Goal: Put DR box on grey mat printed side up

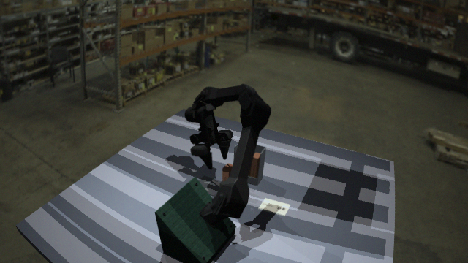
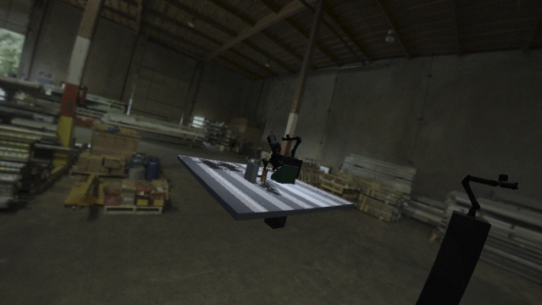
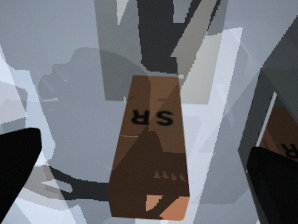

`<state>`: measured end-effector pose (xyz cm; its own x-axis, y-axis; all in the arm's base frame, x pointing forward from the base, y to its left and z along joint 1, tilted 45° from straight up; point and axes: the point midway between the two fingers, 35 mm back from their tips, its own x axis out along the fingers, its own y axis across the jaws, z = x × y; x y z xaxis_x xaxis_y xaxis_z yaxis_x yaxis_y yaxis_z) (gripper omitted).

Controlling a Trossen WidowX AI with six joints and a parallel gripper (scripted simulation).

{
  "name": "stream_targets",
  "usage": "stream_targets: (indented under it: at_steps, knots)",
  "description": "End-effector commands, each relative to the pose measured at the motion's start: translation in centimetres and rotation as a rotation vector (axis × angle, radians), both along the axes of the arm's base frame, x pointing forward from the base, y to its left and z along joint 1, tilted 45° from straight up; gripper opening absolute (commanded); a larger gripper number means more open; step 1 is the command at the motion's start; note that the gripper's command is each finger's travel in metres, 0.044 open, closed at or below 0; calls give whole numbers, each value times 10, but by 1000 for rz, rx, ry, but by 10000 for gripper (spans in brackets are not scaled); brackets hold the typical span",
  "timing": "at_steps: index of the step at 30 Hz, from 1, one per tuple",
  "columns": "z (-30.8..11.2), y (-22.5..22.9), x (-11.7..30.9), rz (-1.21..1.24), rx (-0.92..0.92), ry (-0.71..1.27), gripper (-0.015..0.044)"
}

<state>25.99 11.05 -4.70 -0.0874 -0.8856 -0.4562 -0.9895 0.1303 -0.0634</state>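
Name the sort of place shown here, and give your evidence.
Probably a warehouse: racking loaded with boxes stands behind the striped table, and the exterior view shows stacked goods on a pallet and bare roof beams.
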Motion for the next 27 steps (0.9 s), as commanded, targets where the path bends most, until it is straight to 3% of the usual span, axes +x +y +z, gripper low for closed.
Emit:
stream_targets:
  at_steps: [1, 27]
  knots:
    - [0, -6, 1, 3, -6, -15, 440]
    - [-4, -32, -4, 16, -39, -33, 440]
